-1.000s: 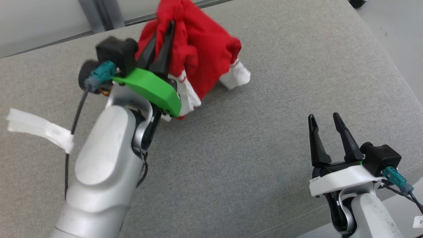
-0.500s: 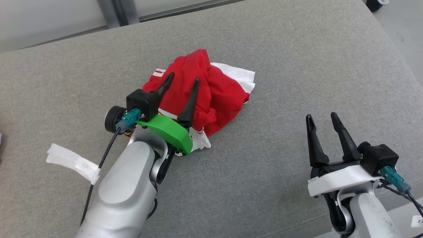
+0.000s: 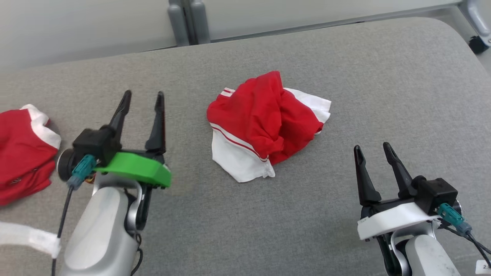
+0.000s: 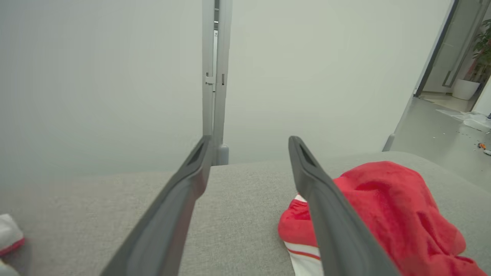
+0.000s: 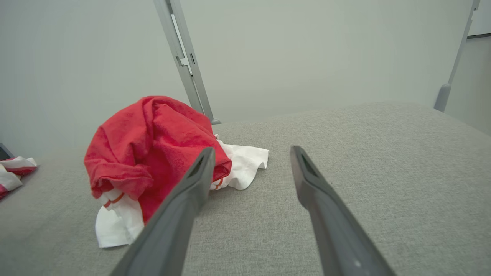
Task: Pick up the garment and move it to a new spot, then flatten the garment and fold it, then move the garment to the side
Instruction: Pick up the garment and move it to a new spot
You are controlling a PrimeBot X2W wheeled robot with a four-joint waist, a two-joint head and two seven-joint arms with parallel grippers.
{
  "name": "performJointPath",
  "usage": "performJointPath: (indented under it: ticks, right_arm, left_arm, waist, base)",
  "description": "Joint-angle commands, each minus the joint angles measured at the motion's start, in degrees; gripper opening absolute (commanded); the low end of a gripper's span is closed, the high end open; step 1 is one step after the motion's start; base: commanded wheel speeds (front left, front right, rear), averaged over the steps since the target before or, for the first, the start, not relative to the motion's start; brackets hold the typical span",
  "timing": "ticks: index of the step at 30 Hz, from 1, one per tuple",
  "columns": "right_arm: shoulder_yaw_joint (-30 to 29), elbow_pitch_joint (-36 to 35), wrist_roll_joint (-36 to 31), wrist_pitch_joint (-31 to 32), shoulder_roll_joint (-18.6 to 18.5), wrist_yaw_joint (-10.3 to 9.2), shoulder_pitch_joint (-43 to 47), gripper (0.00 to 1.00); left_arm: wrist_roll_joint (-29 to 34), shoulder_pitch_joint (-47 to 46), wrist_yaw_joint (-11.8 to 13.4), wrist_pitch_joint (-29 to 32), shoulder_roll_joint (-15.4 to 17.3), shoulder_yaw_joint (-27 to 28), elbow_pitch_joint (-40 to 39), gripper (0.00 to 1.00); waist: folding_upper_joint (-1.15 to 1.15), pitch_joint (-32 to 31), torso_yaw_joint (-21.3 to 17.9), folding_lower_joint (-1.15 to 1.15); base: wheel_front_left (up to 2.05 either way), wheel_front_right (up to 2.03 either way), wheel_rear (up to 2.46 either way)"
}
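Jaws on both arms stand wide apart and hold nothing. The left gripper hangs over bare fabric at the near left, and the right gripper is by the front right edge of the grey woven-fabric tabletop.

Between them and a little farther off lies the crumpled red-and-white cloth garment. It touches neither gripper and is bunched in a heap, with white panels sticking out at front and right. From that, the move to a new spot looks done; flattening, folding and the move to the side are all left.

Bare fabric surrounds the heap, widest in front and to the right, so spreading has room. A second red-and-white garment at the far left narrows that side. Farther back the tabletop ends at a pale wall with a grey metal post, and its right corner rounds off.
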Motion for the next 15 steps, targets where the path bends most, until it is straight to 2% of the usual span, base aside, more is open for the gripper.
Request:
performJointPath:
  ticks: [1,7,15]
  right_arm:
    - [0.04,-0.09,-0.62,-0.18,-0.1,-0.02,0.67,1.0]
    - [0.91,0.11,-1.42,-0.18,-0.1,-0.02,1.96,1.0]
    - [2.37,0.31,-1.91,-0.18,-0.11,-0.02,2.95,1.0]
  left_arm:
    - [0.71,2.24,0.23,-0.02,0.75,1.39,-1.22,1.0]
    - [1.97,10.08,0.52,-0.02,2.32,7.67,-6.74,1.0]
    - [5.39,20.17,-0.47,-0.03,1.49,13.35,-13.94,1.0]
  waist:
    - [0.0,-2.79,3.19,0.0]
    - [0.0,-5.38,6.07,0.0]
    - [0.0,-7.88,7.09,0.0]
  base:
    - [0.0,0.0,0.0]
    - [0.0,0.0,0.0]
    - [0.0,0.0,0.0]
